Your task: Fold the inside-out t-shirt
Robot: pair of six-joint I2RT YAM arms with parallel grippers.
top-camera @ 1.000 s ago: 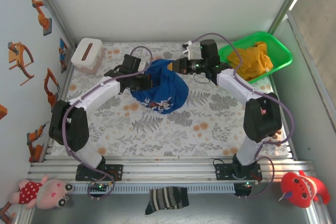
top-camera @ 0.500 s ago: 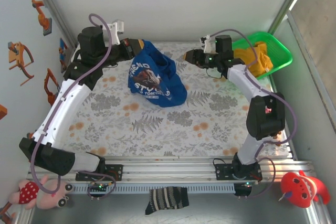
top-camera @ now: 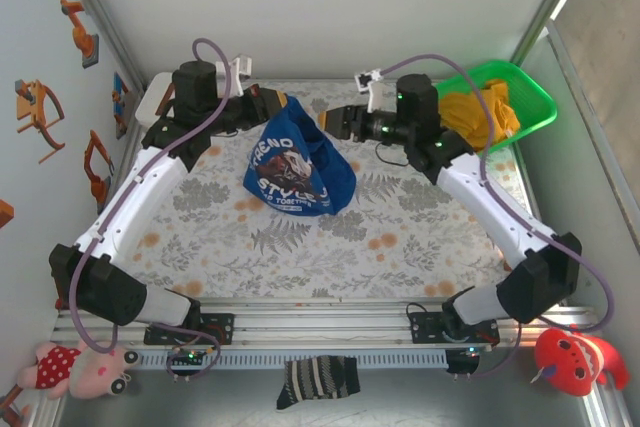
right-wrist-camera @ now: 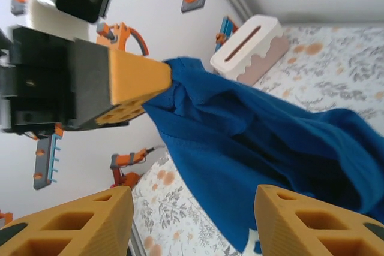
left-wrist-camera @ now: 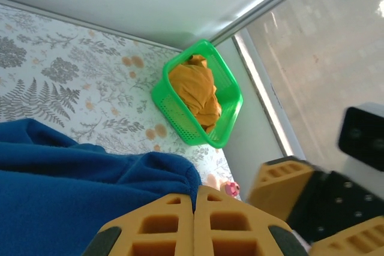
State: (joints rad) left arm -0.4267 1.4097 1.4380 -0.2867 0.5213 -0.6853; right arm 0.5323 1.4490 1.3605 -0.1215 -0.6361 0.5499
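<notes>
a royal-blue t-shirt (top-camera: 298,162) hangs bunched over the back middle of the floral table (top-camera: 400,237), its lower edge seemingly resting there. the left gripper (top-camera: 281,105) is clamped on its top edge. the right gripper (top-camera: 332,119), jaws apart and empty, sits just beside it.

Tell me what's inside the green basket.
A crumpled yellow-orange garment fills the green basket. It covers most of the floor, so anything lying beneath it cannot be seen.
</notes>
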